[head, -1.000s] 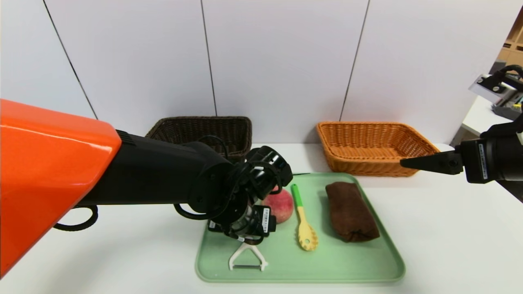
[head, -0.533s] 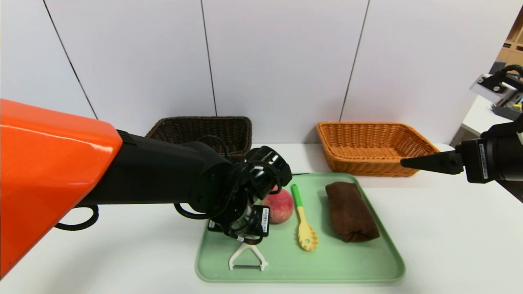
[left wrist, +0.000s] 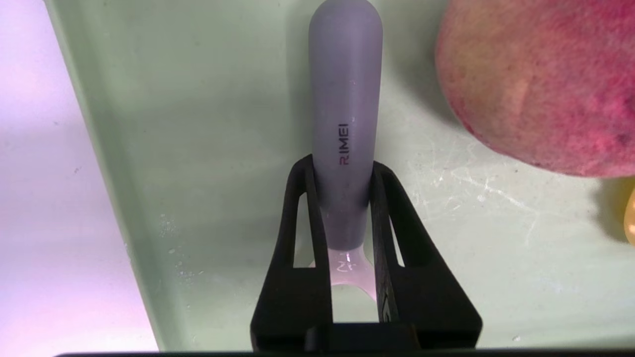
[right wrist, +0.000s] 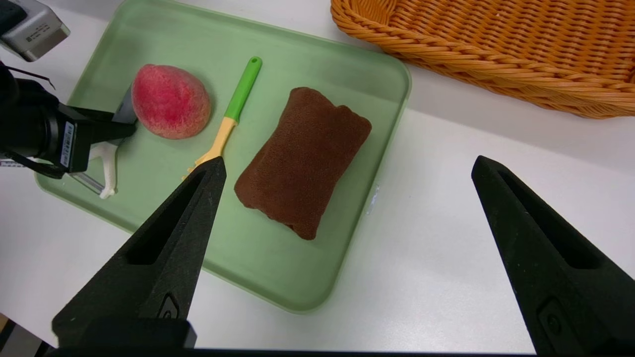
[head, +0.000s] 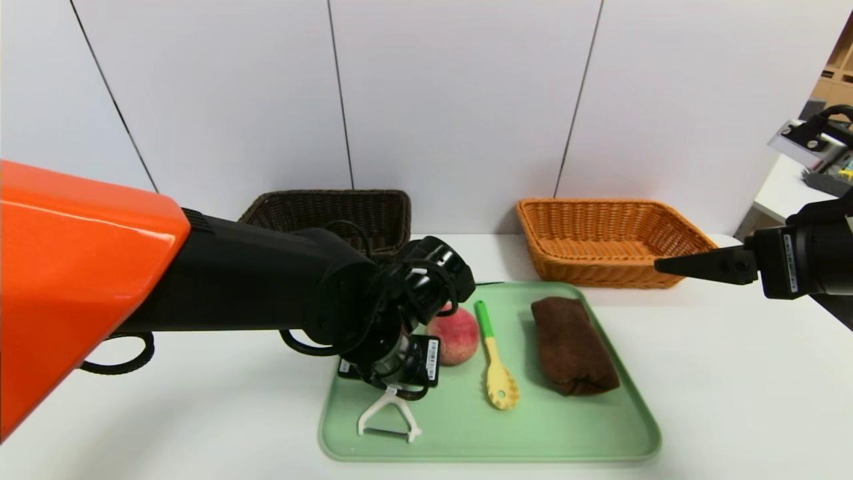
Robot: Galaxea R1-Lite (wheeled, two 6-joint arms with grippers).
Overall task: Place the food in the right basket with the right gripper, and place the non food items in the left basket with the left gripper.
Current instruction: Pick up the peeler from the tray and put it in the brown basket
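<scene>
I have the left claw (left wrist: 345, 198) clamped on the grey handle of the peeler (head: 388, 418), down on the tray (head: 580, 427) with the peach (head: 454, 335) just to its right. This is the pick of the first non-food item; next I judge a straight lift, then a carry back to the dark basket (head: 333, 212) behind the claw. A second ago its jaws stood wide and the peeler lay squarer. My right claw (right wrist: 342, 223) hangs wide open and empty, beside the orange basket (head: 606, 237).
</scene>
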